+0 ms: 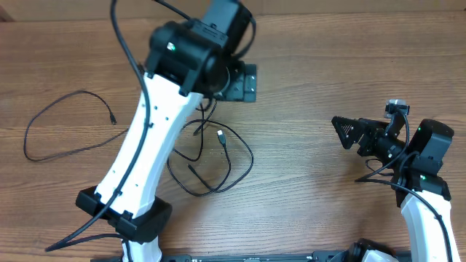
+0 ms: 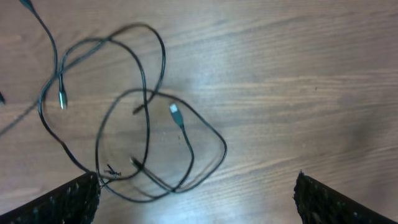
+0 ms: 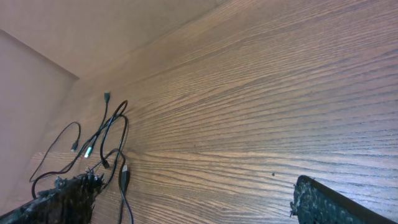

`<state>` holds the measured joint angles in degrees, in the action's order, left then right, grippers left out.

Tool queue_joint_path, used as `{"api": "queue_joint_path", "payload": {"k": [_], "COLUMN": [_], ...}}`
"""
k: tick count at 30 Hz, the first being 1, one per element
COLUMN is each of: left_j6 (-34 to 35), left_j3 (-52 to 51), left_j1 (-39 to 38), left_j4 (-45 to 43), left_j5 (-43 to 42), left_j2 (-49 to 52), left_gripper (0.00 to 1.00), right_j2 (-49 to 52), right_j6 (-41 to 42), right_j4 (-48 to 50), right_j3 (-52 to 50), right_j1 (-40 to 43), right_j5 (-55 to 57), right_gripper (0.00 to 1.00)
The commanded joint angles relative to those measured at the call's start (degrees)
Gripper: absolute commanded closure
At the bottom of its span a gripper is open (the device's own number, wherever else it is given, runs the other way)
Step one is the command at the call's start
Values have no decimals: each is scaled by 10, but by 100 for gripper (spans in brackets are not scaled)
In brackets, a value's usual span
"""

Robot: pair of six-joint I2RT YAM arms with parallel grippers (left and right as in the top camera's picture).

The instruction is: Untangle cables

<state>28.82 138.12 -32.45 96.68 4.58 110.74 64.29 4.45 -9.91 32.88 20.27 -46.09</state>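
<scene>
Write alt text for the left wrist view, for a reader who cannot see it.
Thin black cables lie tangled in overlapping loops on a wooden table, with a silver-tipped plug in the middle of them. The left gripper is open, its dark fingers at the bottom corners of the picture.
</scene>
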Motion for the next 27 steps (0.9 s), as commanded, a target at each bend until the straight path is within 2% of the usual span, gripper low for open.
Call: {"api": "queue_joint_path", "payload": {"k": [1, 6, 12, 19, 23, 27], "left_j6": [47, 72, 165, 240, 324, 426], "left_j3": [-49, -165, -351, -494, -548, -602], "left_j1": [-10, -10, -19, -34, -35, -41], "left_j4": [1, 2, 2, 0, -23, -96], "left_j5": [17, 22, 97, 150, 146, 89], "left_j2": [-3, -10, -63, -146, -156, -156], "left_gripper": [0, 0, 0, 1, 0, 2], "right_j2": [0, 0, 0, 0, 0, 0], "right_j6": [-5, -5, -5, -5, -5, -5], "right_j4": [-1, -1, -1, -1, -1, -1], "right_j3": [5, 5, 5, 5, 5, 5], "right_j1": [4, 4, 4, 4, 4, 4], "right_j5": [2, 2, 2, 2, 2, 2], "right_gripper": [0, 0, 0, 0, 0, 0]}}
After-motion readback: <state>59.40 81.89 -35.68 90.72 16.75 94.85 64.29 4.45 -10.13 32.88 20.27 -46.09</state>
